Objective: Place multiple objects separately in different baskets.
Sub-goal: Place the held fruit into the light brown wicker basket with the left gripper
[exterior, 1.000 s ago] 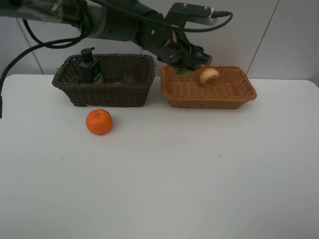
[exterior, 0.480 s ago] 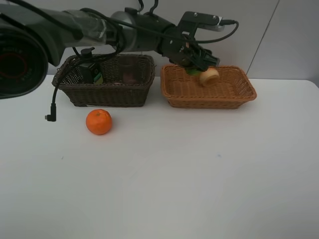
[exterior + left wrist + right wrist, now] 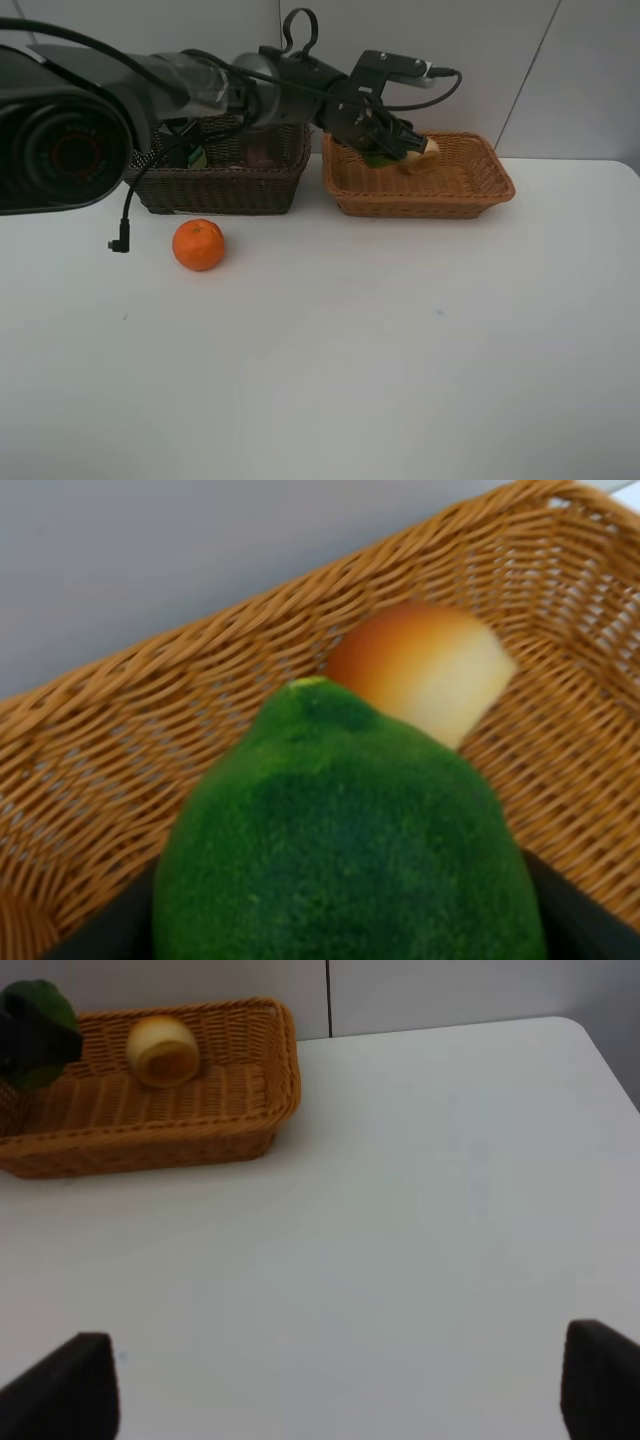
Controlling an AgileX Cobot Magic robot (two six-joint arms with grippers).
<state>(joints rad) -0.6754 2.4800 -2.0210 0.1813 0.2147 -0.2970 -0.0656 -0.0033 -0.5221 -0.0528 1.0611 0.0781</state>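
Left gripper (image 3: pixel 385 152): your jaws are clamped on the green oval fruit (image 3: pixel 345 850), over the light orange-tan woven wicker basket (image 3: pixel 470 190).
Right gripper (image 3: pixel 330 1385): your jaws stand apart, holding nothing.
Orange tangerine (image 3: pixel 198 245): on the white worktop (image 3: pixel 400 350), before the dark brown woven wicker basket (image 3: pixel 220 190).

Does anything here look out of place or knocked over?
Only the tangerine: it sits alone on the white table, in front of the dark basket, outside both baskets. Nothing looks spilled or damaged; the bread roll lies in the tan basket.

The left arm (image 3: pixel 200 85) hides much of the dark basket (image 3: pixel 220 185) and its contents.
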